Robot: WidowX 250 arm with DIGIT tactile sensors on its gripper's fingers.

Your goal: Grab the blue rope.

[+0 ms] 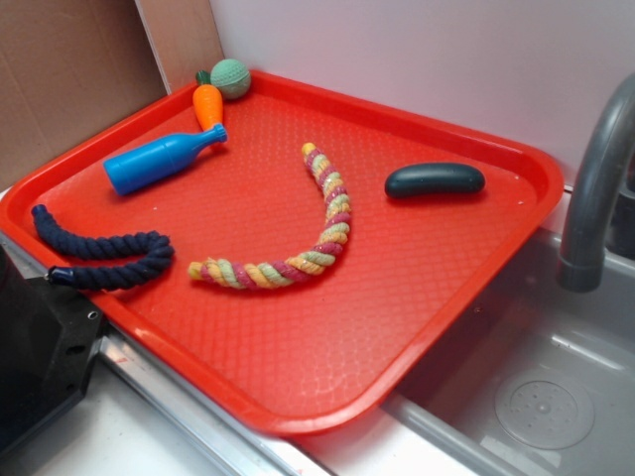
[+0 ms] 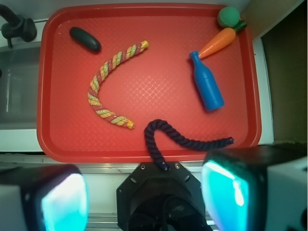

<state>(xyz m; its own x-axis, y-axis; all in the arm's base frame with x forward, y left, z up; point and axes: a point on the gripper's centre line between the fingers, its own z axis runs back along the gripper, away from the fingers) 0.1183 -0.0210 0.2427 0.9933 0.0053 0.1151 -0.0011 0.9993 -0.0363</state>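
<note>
A red tray [image 2: 53, 134] with a waffled floor carries the loose items; a pink, yellow and green twisted rope [image 2: 103, 86] lies curved near its middle; a bright blue plastic bottle [image 2: 208, 86] lies on its side, its neck pointing toward an orange toy carrot [image 2: 219, 42]; the carrot's green top sits just beside a green ball [image 2: 228, 16] in the corner; a dark oval piece [image 2: 84, 39] lies well apart near the opposite corner; beside the tray are a grey sink [image 1: 556, 397] and its tap [image 1: 595, 188].
</note>
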